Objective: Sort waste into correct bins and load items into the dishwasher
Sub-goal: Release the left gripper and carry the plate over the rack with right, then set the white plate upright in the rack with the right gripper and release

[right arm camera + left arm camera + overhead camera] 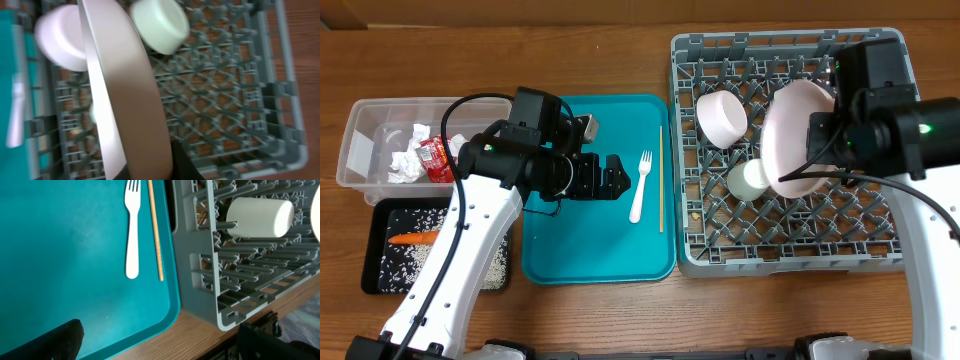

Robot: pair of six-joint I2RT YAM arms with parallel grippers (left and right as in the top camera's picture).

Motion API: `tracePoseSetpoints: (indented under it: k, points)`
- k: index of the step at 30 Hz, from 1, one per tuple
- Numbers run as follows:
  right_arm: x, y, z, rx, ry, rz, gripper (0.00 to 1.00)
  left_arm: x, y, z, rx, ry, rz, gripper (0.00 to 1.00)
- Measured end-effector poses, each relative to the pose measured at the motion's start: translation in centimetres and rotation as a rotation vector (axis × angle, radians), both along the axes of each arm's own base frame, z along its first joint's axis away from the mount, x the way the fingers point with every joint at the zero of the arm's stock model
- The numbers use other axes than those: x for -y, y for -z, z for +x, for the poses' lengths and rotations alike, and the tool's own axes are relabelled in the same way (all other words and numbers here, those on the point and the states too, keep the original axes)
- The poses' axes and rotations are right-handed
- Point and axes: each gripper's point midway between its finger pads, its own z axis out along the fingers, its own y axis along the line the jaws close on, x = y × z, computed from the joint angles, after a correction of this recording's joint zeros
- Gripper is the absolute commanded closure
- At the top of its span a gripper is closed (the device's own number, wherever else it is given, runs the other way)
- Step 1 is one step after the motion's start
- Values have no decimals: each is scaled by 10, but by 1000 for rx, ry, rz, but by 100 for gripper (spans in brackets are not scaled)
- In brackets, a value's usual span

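Most of the sorting looks done. Crumpled napkins point(408, 160) and a red wrapper point(435, 160) lie in the clear tub point(360, 130), and the carrot point(415, 238) lies among pale crumbs point(405, 262) in the black tray point(365, 270) — I see no waste outside those two bins.

In the rack point(790, 268) a bowl point(723, 117) lies on its side near the back left, and a cup point(750, 180) sits just in front of it. The right gripper point(815, 140) is clamped on the rim of the pink plate point(795, 120), which stands on edge, tilted, over the pegs near the rack's middle. Whether its lower rim touches the pegs I cannot tell, so I judge the plate not yet loaded.

Two items lie on the teal tray point(580, 240): the fork point(640, 187) and the thin stick point(661, 180), side by side near the tray's right edge, close but apart. The left gripper point(612, 178) hovers over the tray just left of the fork, its jaws spread wide and empty — the wrist view shows only bare tray between them.

By my reckoning, what is left is to seat the plate and then move the fork and the stick into the rack.
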Motion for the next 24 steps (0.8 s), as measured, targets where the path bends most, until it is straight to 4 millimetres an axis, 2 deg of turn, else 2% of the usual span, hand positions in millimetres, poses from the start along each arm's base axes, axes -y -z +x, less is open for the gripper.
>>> tracePoseSetpoints:
  k: [3,11,19,24]
  points:
    - [17,12,0,-34,38,-100,96,0,0,0,0,-1,0,0]
    - [45,39,-5,-101,105,-275,96,-6,3,3,9,-15,38,0]
    - [52,55,-6,-116,131,-316,96,-8,4,3,12,-20,49,0]
    - [46,69,-5,-128,119,-282,96,-8,4,4,13,-20,51,0]
